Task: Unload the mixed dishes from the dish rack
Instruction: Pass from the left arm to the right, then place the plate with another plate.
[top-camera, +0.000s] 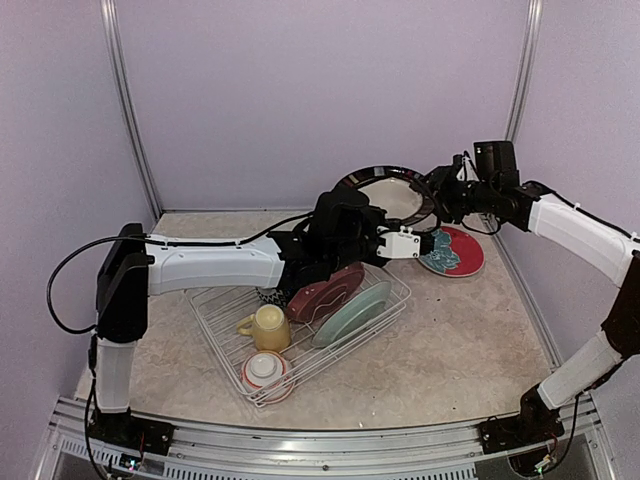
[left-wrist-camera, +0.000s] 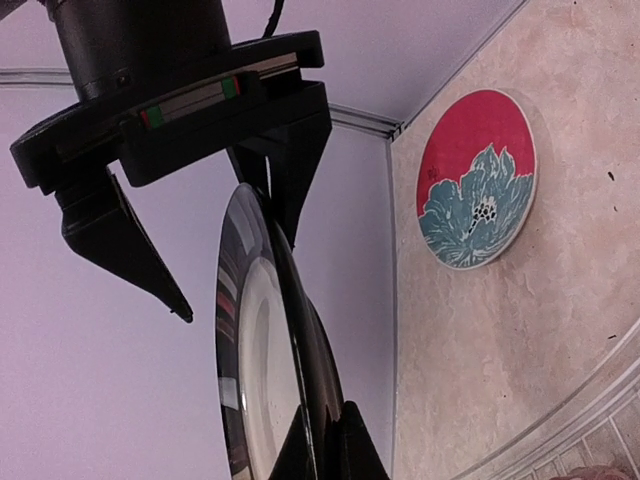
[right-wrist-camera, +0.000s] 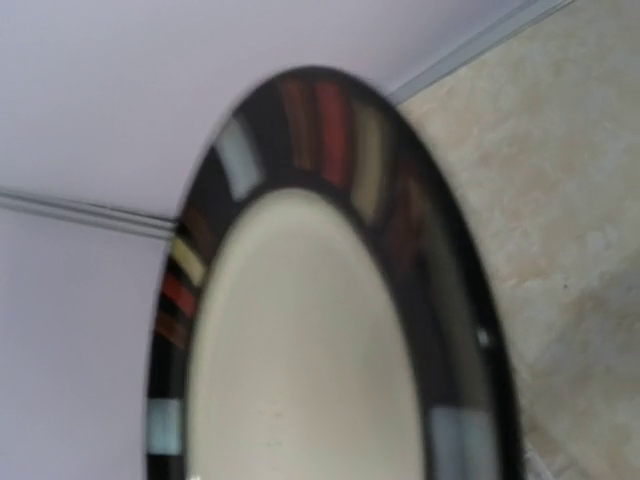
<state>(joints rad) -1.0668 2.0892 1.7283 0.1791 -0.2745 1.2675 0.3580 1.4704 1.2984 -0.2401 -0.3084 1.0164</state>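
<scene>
Firmly, the left gripper (left-wrist-camera: 322, 438) pinches the round black-rimmed cream ceramic plate (left-wrist-camera: 265, 350) by its edge; the right gripper (left-wrist-camera: 236, 272) is close by, jaws apart.

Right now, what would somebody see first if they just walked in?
A black-rimmed plate hangs in the air on edge at the back. Its rim is pinched by the left pincer, and the right pincer is open close by the rim. To its right, a red plate with a blue flower lies flat on the table.
</scene>
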